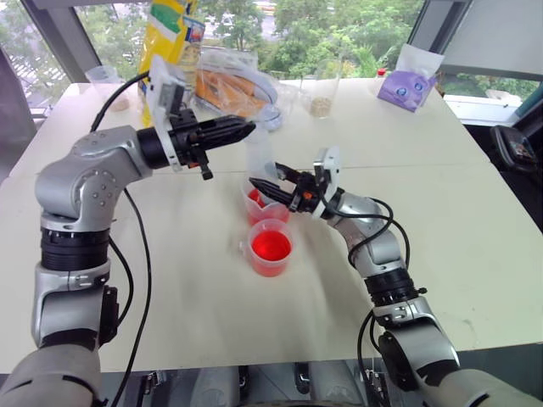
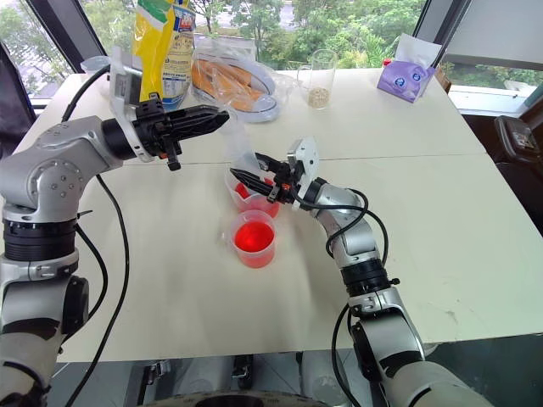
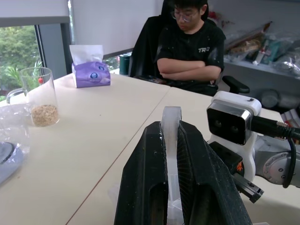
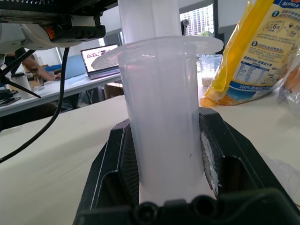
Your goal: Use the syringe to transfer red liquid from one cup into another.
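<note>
Starting on the left, the left gripper (image 1: 246,129) is up above the bench (image 1: 170,280), pointing toward the middle, and its fingers are clamped on the flat top of the syringe's plunger, which you can see pinched between them in the left wrist view. The syringe (image 4: 161,117) itself stands upright right in the middle, barrel down over the taller spouted cup (image 1: 259,206). That cup has a bit of red liquid (image 1: 254,196) in the bottom, though I can't tell if the syringe tip is actually in it.

Just in front of it, touching or nearly so, sits the shorter cup (image 1: 271,248), and it's got a good pool of red liquid in it too.

Then from the right, the right gripper (image 1: 265,186) reaches in sideways and is squeezed tight around the clear barrel, just under its wide flange.

Further back on the bench there's a yellow bag (image 1: 168,34), a glass with beige grains (image 1: 321,93) and a purple tissue pack (image 1: 408,85). A person (image 3: 190,44) sits with folded arms past the bench's far end.
</note>
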